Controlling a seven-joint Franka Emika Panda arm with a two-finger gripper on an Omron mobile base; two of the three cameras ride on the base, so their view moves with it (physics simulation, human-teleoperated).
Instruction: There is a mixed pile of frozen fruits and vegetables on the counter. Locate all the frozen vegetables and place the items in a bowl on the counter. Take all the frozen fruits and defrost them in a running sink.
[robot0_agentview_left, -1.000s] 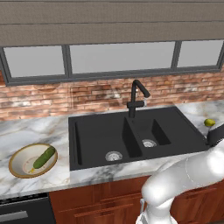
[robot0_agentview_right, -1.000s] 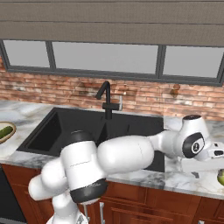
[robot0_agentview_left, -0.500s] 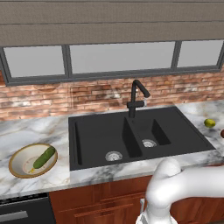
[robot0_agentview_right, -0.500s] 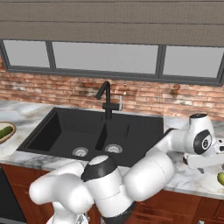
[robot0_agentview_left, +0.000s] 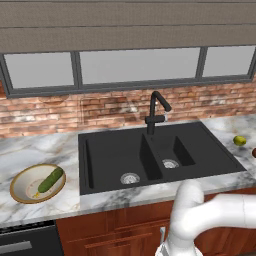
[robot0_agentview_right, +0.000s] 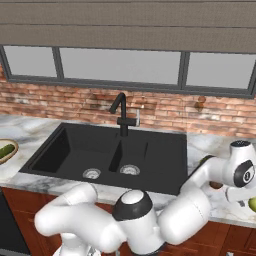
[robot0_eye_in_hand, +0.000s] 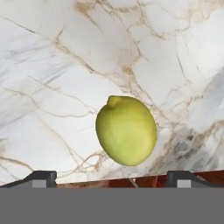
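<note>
At the far left of the counter, the bowl sits near the front edge, with the long green cucumber-like piece lying tilted inside it, one end toward the rim. In the right base view a slice of the same bowl and green piece shows at the left edge.

To the right of the bowl, the black two-basin sink is set into the marble, a round steel drain in each basin. The black gooseneck tap stands behind the divider between the basins, in front of the brick wall.

Further right, on the counter past the sink, a small yellow-green ball lies near the right edge of the left base view. In the right base view a dark red ball is partly hidden behind the arm, and a yellow-green piece shows at the right edge beside the robot's wrist.

The hand view looks onto the marble, where a lemon-like yellow-green fruit with a small nub lies alone, just above and between the two dark fingertips. The tool is spread wide, its tips well apart on either side of the fruit and gripping nothing.
</note>
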